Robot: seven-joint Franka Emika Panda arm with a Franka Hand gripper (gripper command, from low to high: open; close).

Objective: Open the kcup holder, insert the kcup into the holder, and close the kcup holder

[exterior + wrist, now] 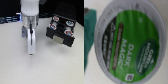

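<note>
Wrist view fills your frame with the kcup (128,40); its green lid reads "DARK MAGIC". In the exterior view, your tool (31,36) hangs over the white desk (20,65), grip state unclear, the kcup holder (61,30) well apart toward the exterior view's right, bare desk between.

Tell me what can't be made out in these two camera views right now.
- The gripper: in the exterior view it is blurred and small, so open or shut cannot be told; the wrist view shows no fingers.
- The kcup: the wrist view shows only its lid, cut off by the frame edges; its body is hidden. In the exterior view I cannot pick it out.
- The kcup holder: too blurred to read the lids of the kcups in its slots.
</note>
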